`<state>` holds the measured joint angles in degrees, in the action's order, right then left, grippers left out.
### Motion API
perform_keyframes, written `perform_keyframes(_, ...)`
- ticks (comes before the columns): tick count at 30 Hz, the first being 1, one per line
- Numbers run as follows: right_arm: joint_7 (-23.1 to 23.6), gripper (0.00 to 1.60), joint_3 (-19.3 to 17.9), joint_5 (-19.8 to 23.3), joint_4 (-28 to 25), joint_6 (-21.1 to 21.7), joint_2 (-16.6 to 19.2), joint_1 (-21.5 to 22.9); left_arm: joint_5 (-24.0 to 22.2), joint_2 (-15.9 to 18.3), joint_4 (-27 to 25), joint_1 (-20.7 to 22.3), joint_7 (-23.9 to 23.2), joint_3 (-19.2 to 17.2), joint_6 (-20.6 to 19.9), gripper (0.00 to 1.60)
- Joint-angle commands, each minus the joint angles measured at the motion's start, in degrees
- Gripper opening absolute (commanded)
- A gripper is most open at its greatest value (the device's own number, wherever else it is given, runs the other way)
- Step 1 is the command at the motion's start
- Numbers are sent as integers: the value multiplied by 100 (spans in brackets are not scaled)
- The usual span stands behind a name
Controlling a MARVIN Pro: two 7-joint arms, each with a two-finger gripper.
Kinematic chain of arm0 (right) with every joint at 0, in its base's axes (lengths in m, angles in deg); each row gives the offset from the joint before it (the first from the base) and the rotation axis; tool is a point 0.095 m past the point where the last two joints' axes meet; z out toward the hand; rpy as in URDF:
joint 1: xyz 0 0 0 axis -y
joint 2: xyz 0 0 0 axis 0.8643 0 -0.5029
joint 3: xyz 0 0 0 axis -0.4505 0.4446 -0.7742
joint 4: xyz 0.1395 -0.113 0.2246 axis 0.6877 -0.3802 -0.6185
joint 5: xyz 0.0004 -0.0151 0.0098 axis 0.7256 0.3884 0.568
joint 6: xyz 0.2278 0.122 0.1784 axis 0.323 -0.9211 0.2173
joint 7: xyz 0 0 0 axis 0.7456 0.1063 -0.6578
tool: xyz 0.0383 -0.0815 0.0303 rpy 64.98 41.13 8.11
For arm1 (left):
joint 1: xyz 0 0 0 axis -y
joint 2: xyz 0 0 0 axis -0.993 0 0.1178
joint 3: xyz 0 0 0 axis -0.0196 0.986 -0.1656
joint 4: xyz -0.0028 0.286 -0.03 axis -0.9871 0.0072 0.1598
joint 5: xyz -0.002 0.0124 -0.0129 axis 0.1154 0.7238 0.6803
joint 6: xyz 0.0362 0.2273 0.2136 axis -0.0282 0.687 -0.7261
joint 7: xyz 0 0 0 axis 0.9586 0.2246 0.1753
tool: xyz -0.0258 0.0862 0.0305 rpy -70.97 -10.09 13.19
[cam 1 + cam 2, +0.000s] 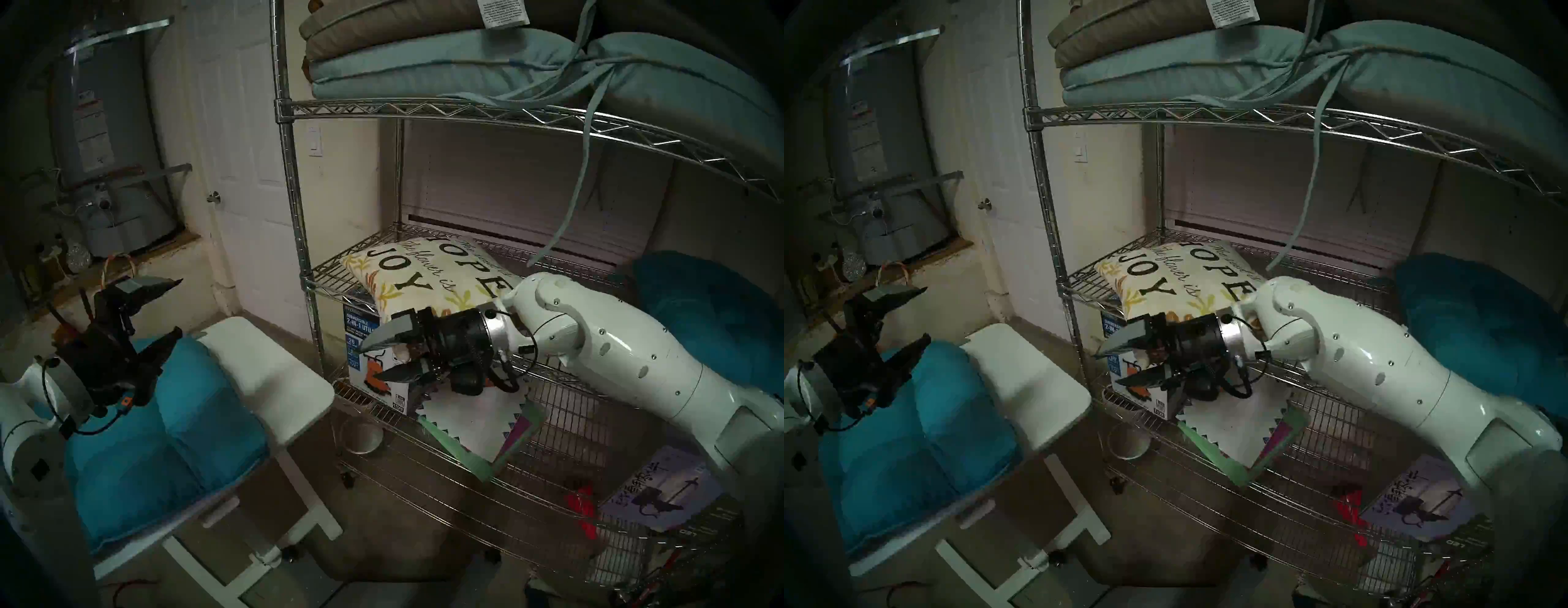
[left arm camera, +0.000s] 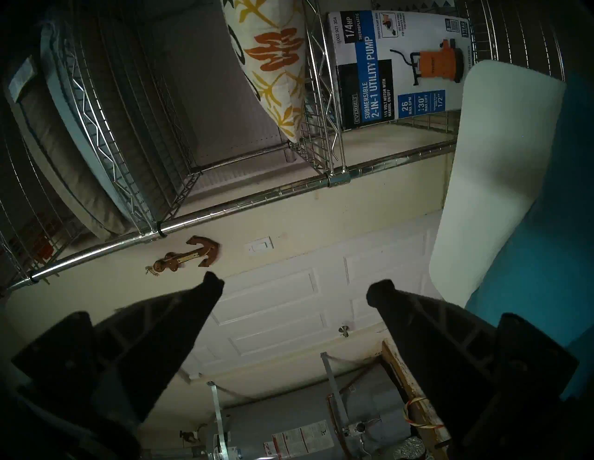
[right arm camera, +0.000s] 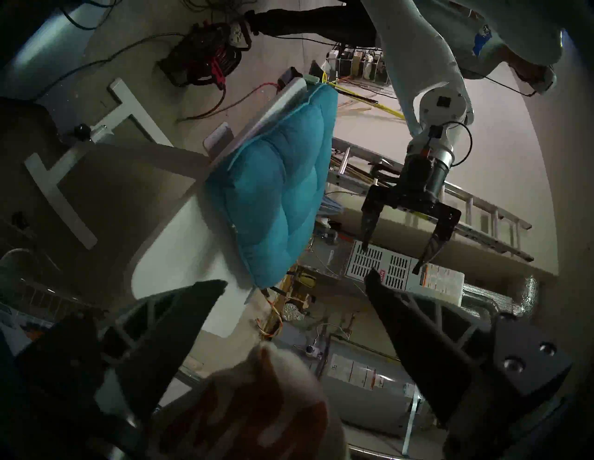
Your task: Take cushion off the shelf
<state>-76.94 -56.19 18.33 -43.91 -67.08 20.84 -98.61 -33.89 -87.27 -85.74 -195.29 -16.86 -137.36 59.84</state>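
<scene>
Cream fabric printed with "HOPE" and "JOY" marks the cushion (image 1: 428, 276), which lies flat on a middle tier of the chrome wire shelf (image 1: 292, 178), its near corner hanging over the front edge where an arm can likely reach it. The right gripper (image 1: 377, 356) hovers beside that corner with jaws spread wide, a bit of printed cloth between them but not pinched. Off to the side, above the white surface (image 1: 271, 373) bearing a teal seat cushion (image 1: 169, 433), the left gripper (image 1: 159, 310) waits, open and empty.

room: dim utility space | walls: cream | door (image 1: 250, 178): white, panelled | water heater (image 1: 102, 140): far left corner | floor (image 1: 407, 530): grey-brown | worktop (image 1: 271, 382): small, white
</scene>
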Motion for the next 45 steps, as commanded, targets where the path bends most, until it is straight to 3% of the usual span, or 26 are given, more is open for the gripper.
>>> perform_keyframes(1,-133,160,-102,106,-213,4,381,-58,9,7,-104,13,8,-15,2,160)
perform_keyframes(29,-428,160,-442,520,-1216,4,2252,-549,7,-46,-104,71,-48,-23,61,160)
perform_keyframes(45,-264,160,-425,644,-1272,185,2418,-594,-12,-39,-104,99,-109,-28,102,160)
